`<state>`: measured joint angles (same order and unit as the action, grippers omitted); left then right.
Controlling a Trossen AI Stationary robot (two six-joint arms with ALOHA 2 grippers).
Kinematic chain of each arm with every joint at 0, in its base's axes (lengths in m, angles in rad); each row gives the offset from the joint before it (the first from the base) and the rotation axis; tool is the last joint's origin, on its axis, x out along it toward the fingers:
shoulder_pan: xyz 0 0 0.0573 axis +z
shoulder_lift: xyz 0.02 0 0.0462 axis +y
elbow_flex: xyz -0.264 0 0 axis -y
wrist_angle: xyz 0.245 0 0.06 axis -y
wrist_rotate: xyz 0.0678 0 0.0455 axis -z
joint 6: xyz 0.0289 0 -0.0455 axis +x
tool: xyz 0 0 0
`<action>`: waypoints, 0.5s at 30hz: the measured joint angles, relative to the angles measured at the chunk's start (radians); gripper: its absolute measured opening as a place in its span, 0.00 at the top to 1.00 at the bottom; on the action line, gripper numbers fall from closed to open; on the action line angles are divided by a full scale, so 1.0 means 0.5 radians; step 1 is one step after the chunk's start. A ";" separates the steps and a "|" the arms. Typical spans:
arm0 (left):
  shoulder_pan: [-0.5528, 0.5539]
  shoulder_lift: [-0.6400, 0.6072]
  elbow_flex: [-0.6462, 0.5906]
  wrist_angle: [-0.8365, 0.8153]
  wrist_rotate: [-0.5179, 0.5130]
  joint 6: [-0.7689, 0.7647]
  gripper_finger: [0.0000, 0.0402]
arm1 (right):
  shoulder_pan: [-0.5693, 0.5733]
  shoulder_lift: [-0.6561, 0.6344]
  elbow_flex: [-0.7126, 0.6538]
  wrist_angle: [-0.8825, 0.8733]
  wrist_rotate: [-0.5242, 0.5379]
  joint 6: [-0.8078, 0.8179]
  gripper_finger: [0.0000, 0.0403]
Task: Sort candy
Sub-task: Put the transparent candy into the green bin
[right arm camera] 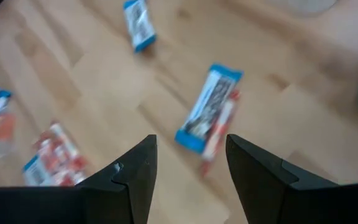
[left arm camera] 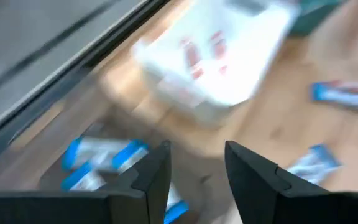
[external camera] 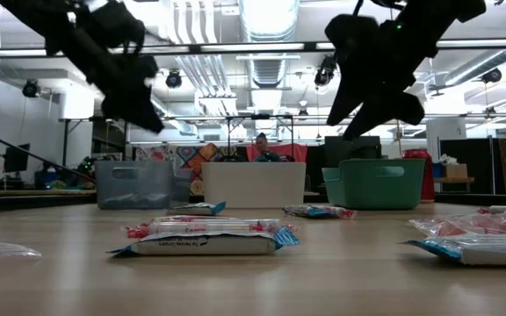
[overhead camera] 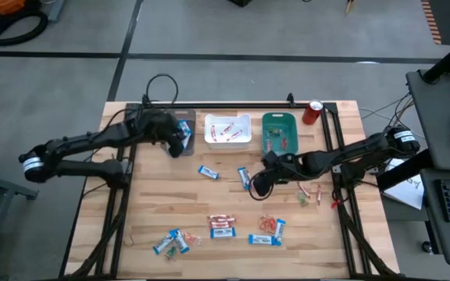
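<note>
The bench point(overhead camera: 155, 203) is carrying three bins along its far edge and loose candy scattered nearer the camera side. The right arm is reaching in over the middle, its right gripper point(overhead camera: 258, 184) hovering with jaws spread and empty. Just ahead of those jaws a blue-and-white bar point(right arm camera: 207, 107) is lying flat with a red-and-white bar point(right arm camera: 219, 132) tucked against its side. The blue bar's long axis is running roughly straight away from the jaws, so the two jaws are sitting either side of its width, which looks a fair line for a pinch.

The left gripper point(overhead camera: 180, 143) is hanging over the grey bin point(overhead camera: 184, 117), jaws parted and holding nothing, with blue-wrapped pieces point(left arm camera: 98, 158) lying below them (well away from the loose bars).
</note>
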<state>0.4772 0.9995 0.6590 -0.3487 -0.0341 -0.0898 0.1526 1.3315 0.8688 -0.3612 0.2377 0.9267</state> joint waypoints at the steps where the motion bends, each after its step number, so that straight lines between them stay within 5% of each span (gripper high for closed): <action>1: -0.067 -0.028 0.000 0.044 0.000 0.003 0.67 | 0.014 0.000 0.000 0.000 -0.026 0.034 0.55; 9: -0.556 -0.166 0.000 0.442 0.002 0.195 0.68 | 0.161 0.000 0.002 -0.114 -0.276 0.450 0.55; 15: -0.709 -0.152 0.013 0.611 0.001 0.322 0.68 | 0.296 0.000 0.013 -0.465 -0.463 0.909 0.58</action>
<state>0.1226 0.9234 0.6655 -0.0433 -0.0338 0.0712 0.3008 1.3315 0.8753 -0.5938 0.0064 1.3812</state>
